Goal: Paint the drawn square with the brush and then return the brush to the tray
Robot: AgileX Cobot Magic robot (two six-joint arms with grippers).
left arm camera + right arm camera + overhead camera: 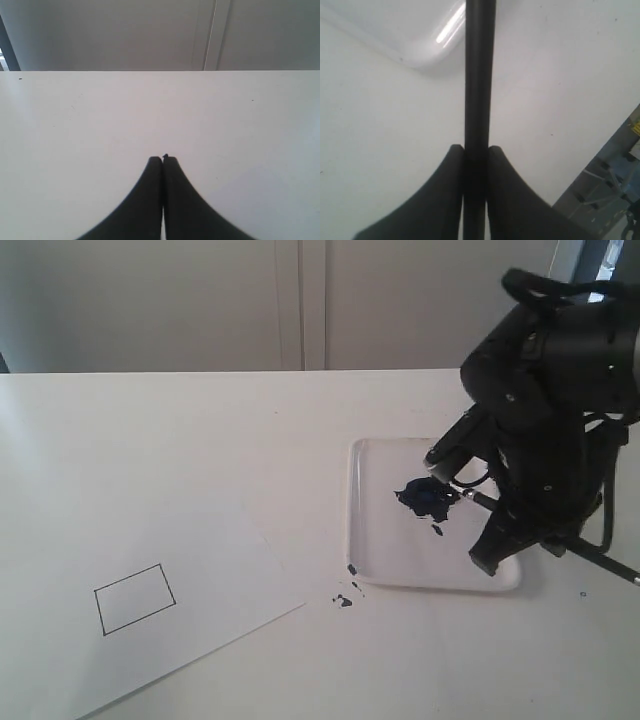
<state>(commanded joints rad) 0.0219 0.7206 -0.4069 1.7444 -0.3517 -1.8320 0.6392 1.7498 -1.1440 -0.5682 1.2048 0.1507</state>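
Brush (480,75) loading, square (134,598) unpainted.
Right hand (476,148) clamps brush handle over tray (375,560) at 4 o'clock; square blank at 8 o'clock; left hand (162,159) closed, empty. Painting, return not yet done.

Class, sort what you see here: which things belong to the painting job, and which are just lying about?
Belong to the job: the drawn square, the paper sheet it is on, the brush, the tray, the paint blob in it.

Just lying about: the paint spatters on the table beside the tray.
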